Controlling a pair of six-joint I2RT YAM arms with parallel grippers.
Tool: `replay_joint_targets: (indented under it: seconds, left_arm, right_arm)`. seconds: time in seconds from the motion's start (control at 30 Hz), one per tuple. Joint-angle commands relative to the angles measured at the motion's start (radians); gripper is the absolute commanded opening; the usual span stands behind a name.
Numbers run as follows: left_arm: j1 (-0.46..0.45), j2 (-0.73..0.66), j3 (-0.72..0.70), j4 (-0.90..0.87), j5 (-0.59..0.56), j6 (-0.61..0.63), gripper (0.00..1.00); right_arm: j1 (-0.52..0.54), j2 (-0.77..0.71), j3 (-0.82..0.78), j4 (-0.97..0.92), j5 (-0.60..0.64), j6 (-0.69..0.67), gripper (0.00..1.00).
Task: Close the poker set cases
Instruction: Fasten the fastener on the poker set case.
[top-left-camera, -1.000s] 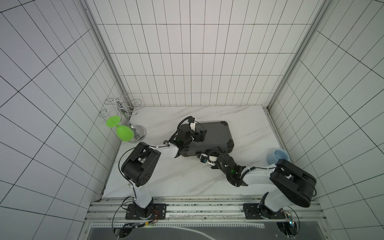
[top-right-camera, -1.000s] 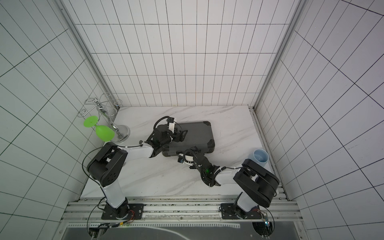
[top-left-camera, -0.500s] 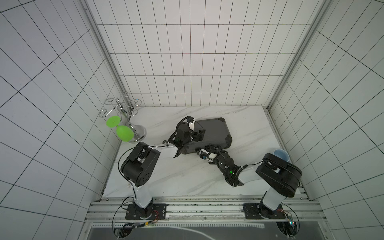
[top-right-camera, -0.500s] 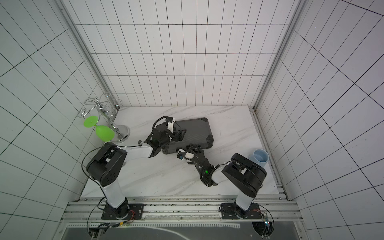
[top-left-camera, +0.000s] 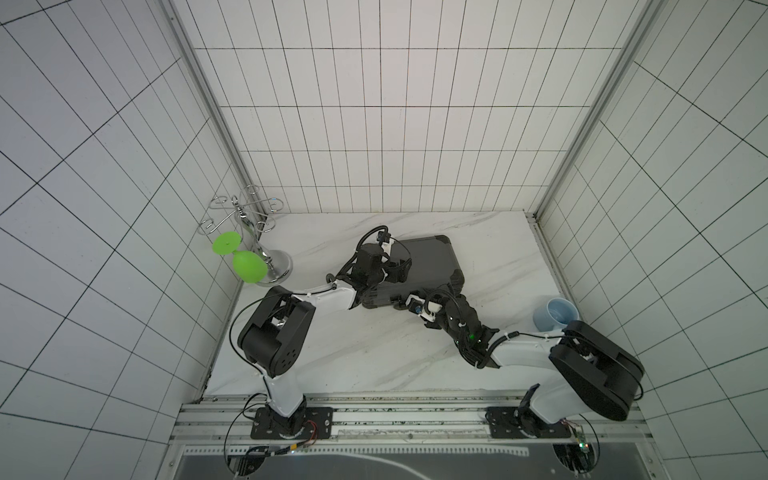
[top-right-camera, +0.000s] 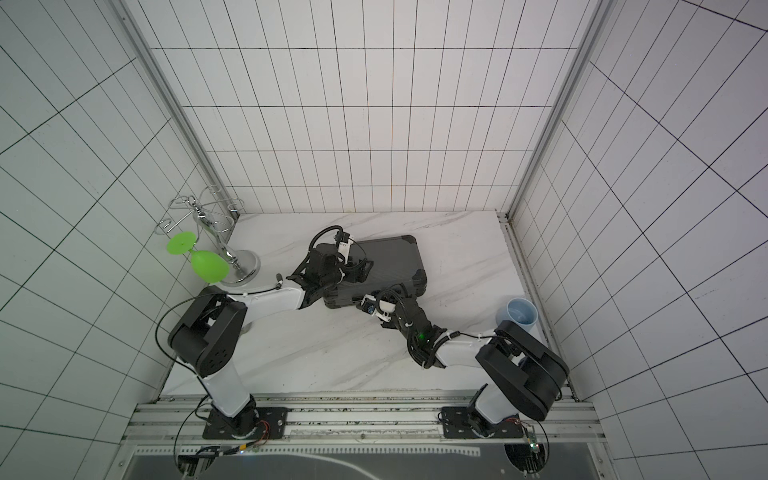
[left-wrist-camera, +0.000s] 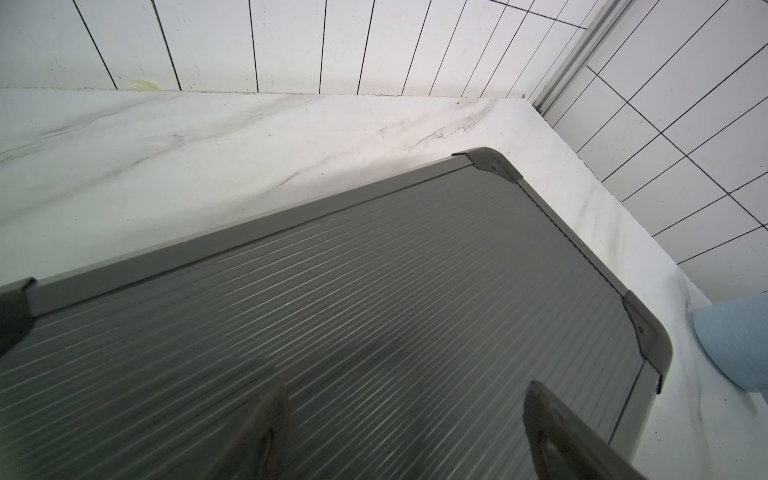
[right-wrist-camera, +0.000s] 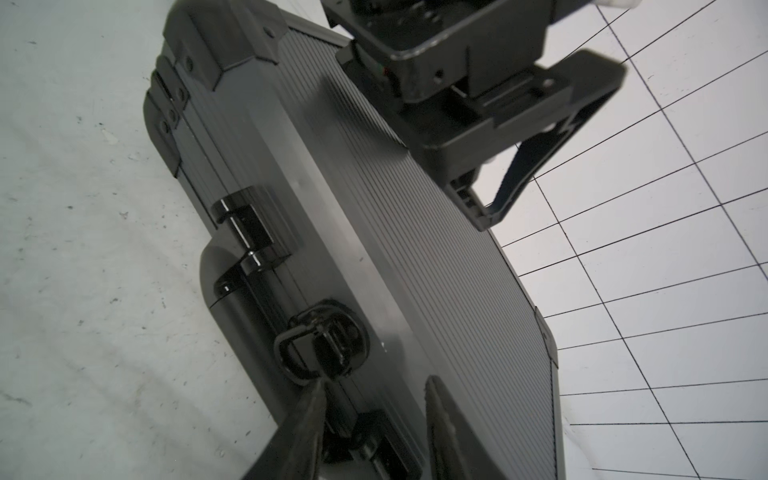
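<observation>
Right claw (right-wrist-camera: 374, 384), jaws partly open and empty, straddles the front seam by a latch (right-wrist-camera: 324, 345), likely to fasten it. The poker set case (top-left-camera: 428, 262) lies mid-table (top-left-camera: 353, 353), lid down. Left claw (left-wrist-camera: 409, 386), open and empty, is over the lid, probably to steady it. The blue mug (top-left-camera: 557, 316) at 4 o'clock and glass rack (top-left-camera: 249, 224) at 10 o'clock obstruct nothing.

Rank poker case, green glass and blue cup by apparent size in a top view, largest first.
Largest: poker case. Then green glass and blue cup: near alike, glass raised nearer the camera; unranked.

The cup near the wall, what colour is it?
The cup is light blue; a top view shows it best.
</observation>
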Motion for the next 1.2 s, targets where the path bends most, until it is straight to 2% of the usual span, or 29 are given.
replay_joint_targets:
  seconds: [0.0, 0.67, 0.93, 1.17]
  left_arm:
    - [-0.004, 0.048, 0.028, -0.115, -0.004, 0.015, 0.89]
    - [0.0, 0.157, 0.018, -0.078, 0.009, 0.007, 0.88]
    - [0.004, 0.166, 0.013, -0.07, 0.018, 0.001, 0.88]
    - [0.005, 0.165, 0.008, -0.06, 0.018, -0.003, 0.88]
  right_arm:
    - [-0.008, -0.007, -0.021, -0.024, -0.047, 0.003, 0.41]
    - [-0.02, 0.05, 0.059, -0.056, -0.094, -0.044, 0.41]
    - [-0.07, 0.049, 0.122, -0.083, -0.178, -0.034, 0.39]
    - [-0.074, 0.043, 0.148, -0.103, -0.216, -0.044, 0.39]
